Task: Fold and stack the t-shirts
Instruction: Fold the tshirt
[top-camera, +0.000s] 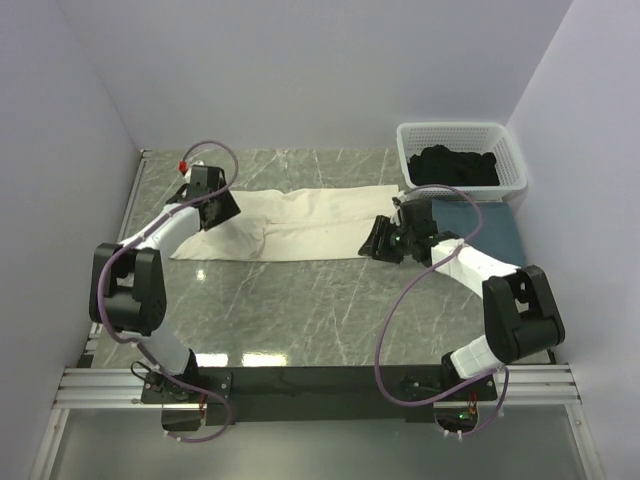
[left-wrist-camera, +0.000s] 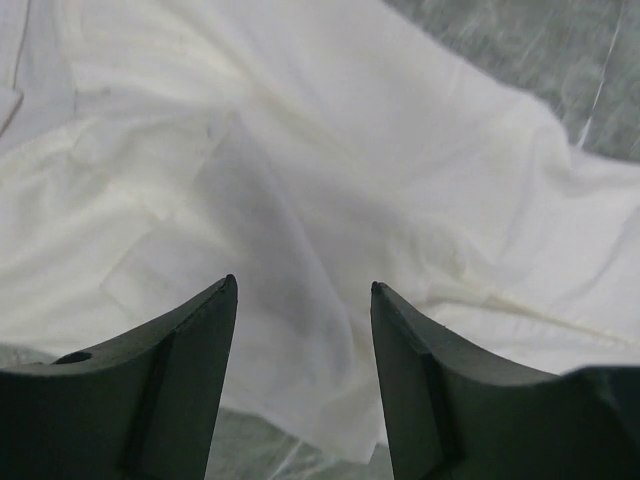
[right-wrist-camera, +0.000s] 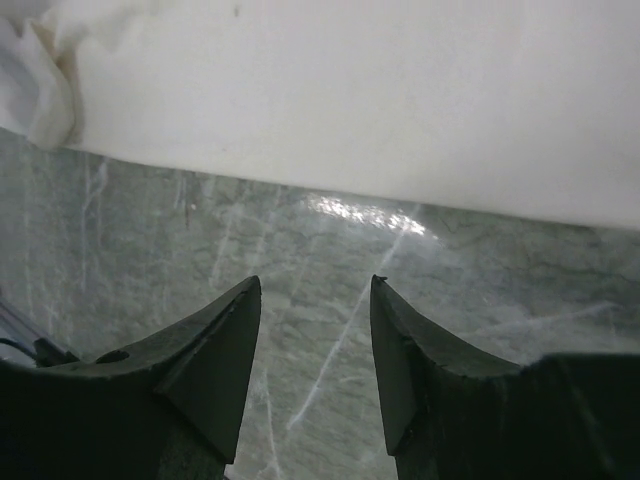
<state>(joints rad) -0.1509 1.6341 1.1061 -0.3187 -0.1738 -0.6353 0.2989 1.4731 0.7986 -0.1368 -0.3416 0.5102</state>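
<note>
The cream-white t-shirt (top-camera: 300, 225) lies spread in a long band across the marble table. My left gripper (top-camera: 218, 207) hovers over its left end. In the left wrist view the left gripper (left-wrist-camera: 303, 285) is open, with the wrinkled cream cloth (left-wrist-camera: 330, 150) lying loose below the gap. My right gripper (top-camera: 378, 243) sits at the shirt's right end. It is open (right-wrist-camera: 315, 280) over bare marble, and the shirt's edge (right-wrist-camera: 400, 90) lies just beyond the tips. A slate-blue t-shirt (top-camera: 490, 225) lies flat at the right. A black t-shirt (top-camera: 455, 168) sits bunched in the basket.
A white lattice basket (top-camera: 455, 128) stands at the back right corner, against the right wall. Pale walls close in the table's left, back and right sides. The marble table (top-camera: 300, 310) stretches between the shirt and the arm bases.
</note>
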